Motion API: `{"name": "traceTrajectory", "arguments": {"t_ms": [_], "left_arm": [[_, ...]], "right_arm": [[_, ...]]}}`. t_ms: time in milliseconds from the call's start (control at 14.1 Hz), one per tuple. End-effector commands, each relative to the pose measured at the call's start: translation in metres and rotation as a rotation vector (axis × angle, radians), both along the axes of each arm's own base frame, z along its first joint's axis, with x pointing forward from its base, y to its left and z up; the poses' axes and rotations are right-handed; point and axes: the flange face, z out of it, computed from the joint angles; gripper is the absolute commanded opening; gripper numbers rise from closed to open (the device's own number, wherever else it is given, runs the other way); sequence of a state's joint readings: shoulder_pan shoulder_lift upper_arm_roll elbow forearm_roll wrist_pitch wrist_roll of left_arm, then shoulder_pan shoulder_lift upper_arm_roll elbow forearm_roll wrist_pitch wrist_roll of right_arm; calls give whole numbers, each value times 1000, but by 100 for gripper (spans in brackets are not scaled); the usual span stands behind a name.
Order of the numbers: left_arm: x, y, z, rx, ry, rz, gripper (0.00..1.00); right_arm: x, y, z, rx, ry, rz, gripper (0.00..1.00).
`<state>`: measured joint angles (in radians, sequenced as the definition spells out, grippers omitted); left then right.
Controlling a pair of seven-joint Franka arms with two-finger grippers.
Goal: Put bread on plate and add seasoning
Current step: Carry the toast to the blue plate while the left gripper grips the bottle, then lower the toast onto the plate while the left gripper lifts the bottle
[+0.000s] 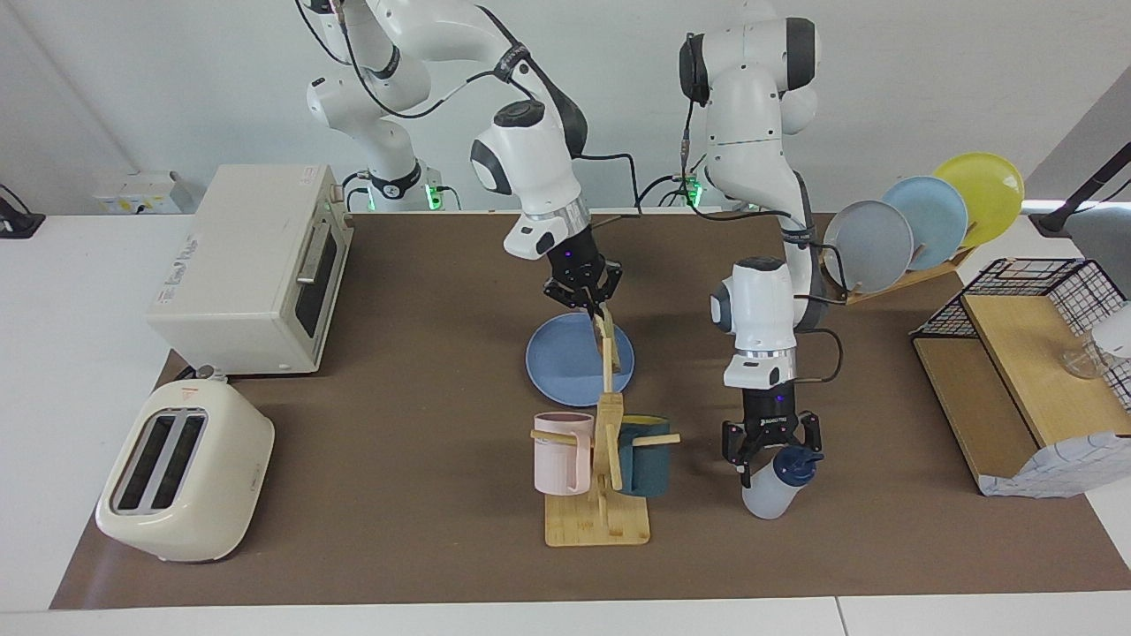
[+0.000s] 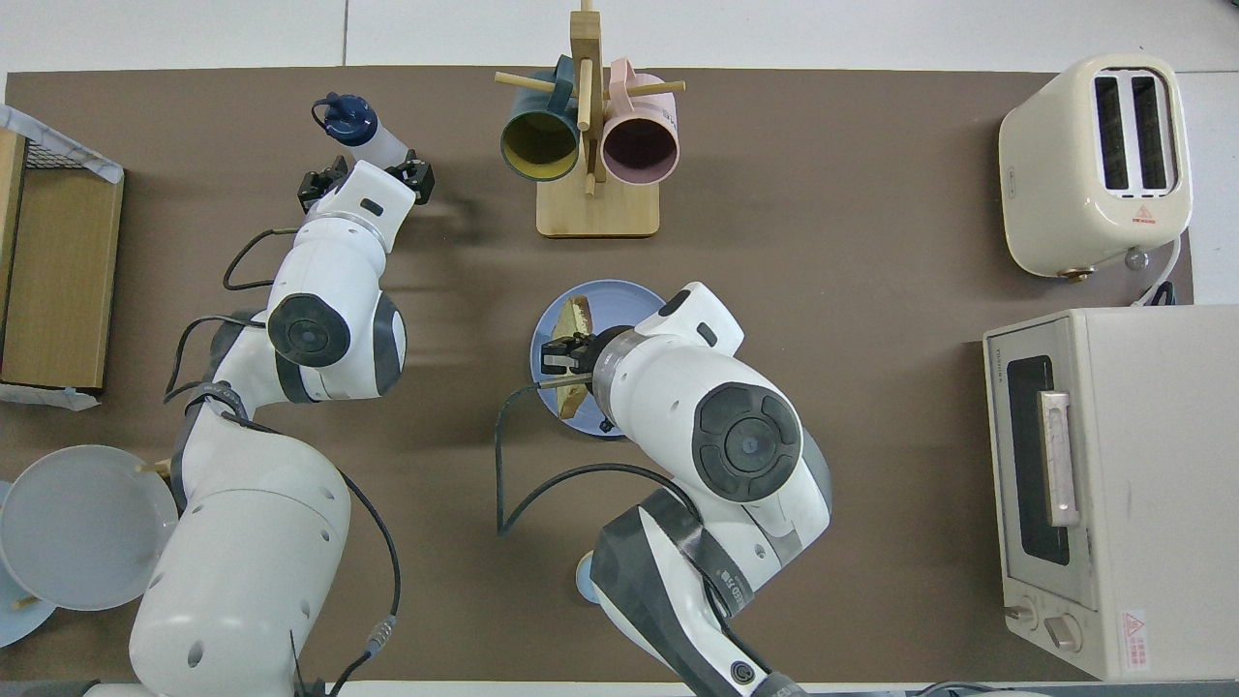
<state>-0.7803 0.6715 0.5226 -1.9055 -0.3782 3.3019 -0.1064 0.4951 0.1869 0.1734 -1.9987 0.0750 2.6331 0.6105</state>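
Bread [image 1: 606, 346] not yet down: the tan, speckled slice with darker crust hangs on edge, tilted, over the blue plate [image 1: 557, 367], pinched at its upper edge by the right gripper [image 1: 587, 305], jaws clenched on it. The plate is round, flat and plain, lying mid-bench on the brown mat just nearer the robots than the wooden mug rack [image 1: 600, 481]. Seasoning untouched so far: the whitish, translucent squeeze bottle [image 1: 772, 488] with its navy cap leans toward the left arm's end of the bench, the left gripper [image 1: 770, 449] low at its body, jaws spread either side; contact unclear. Left to do, by my reckoning: lay the slice flat, then season.
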Motion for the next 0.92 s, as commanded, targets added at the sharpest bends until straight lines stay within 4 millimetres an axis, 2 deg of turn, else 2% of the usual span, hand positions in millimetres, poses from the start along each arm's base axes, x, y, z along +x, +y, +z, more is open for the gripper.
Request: {"name": "traceTrajectory", "arguments": {"t_ms": [0,284,639,781,852], "left_arm": [[7,0,-1,-12,-1,16,0],[9,3,2,-1,-13,9,0],[10,3,11,-5,-19,6,0],[5,-6,29,25,-23,-53,0],[1,-3,44,49,-5,-91,0]], "right_arm": [[-6,-5,-7,20,-4,-18,0],[-16,-15,-23,-2,17,-23,0],[-15,-45,-39,-30,46,-63,0],[-9,-57,-41,-36,57,-88,0],[-10,-60,-44,-41,65,-91,0]]}}
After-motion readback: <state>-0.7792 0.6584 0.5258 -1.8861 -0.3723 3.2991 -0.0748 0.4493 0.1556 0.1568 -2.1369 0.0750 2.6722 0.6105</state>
